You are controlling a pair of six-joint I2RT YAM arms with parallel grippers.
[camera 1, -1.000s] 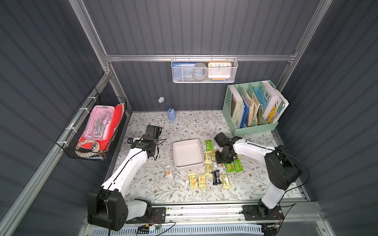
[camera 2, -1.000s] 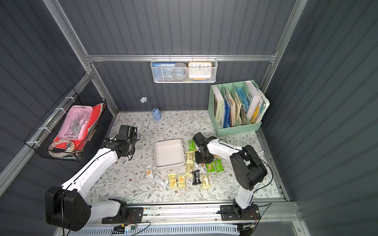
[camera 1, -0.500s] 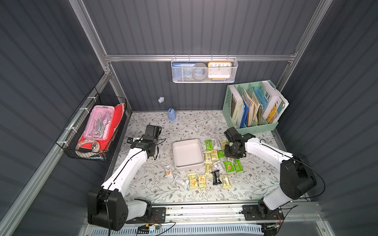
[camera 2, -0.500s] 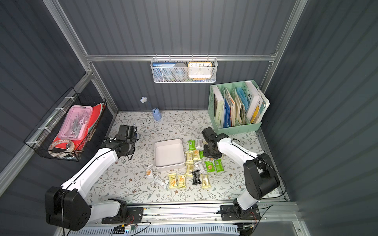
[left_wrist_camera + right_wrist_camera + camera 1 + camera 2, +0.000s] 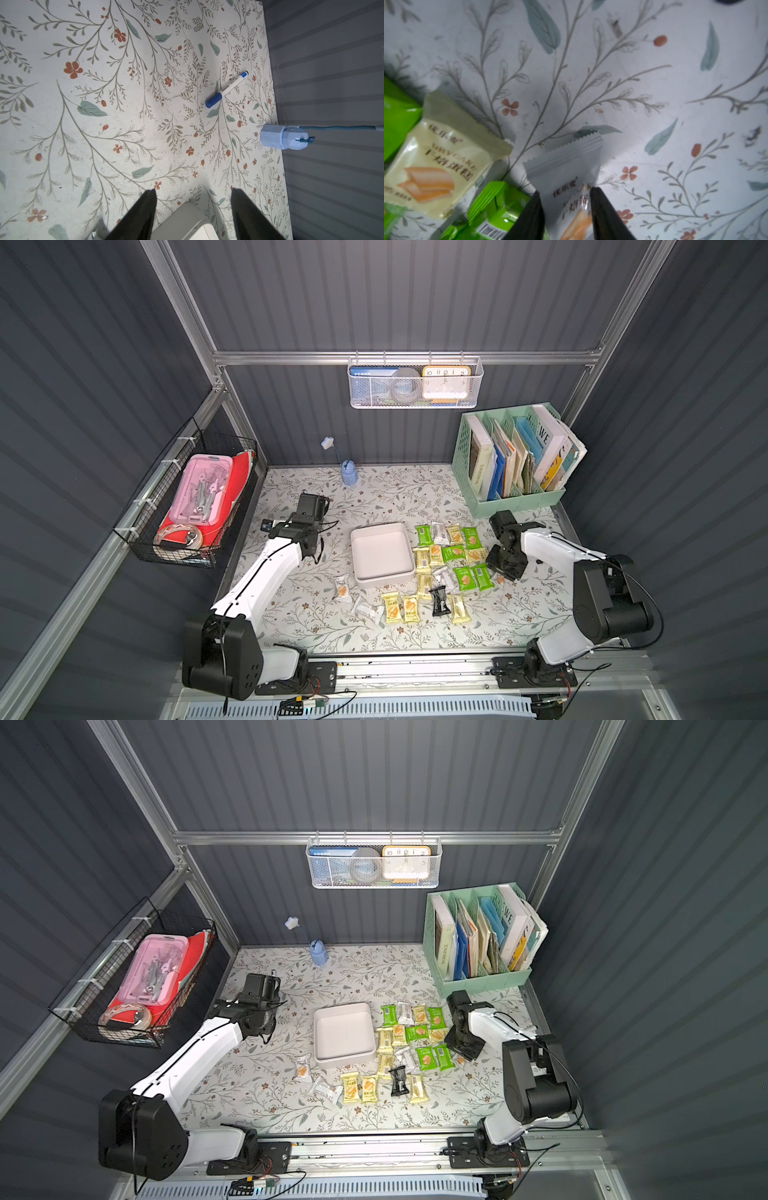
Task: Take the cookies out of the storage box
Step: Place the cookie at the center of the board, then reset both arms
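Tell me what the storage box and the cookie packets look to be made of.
Storage box: probably moulded plastic, matte white; uniform thin walls and rounded corners. Cookie packets: likely thin plastic film; slight sheen, creases, and crimped, serrated end seals.

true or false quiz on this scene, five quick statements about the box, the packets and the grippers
1. The storage box is empty. True.
2. The black packet lies inside the box. False: it lies on the table outside the box, among pale yellow packets.
3. The left gripper is open and holds nothing. True.
4. The blue-capped marker stands in the green file holder. False: it lies flat on the table.
5. A white packet sits between the fingers of the right gripper. True.
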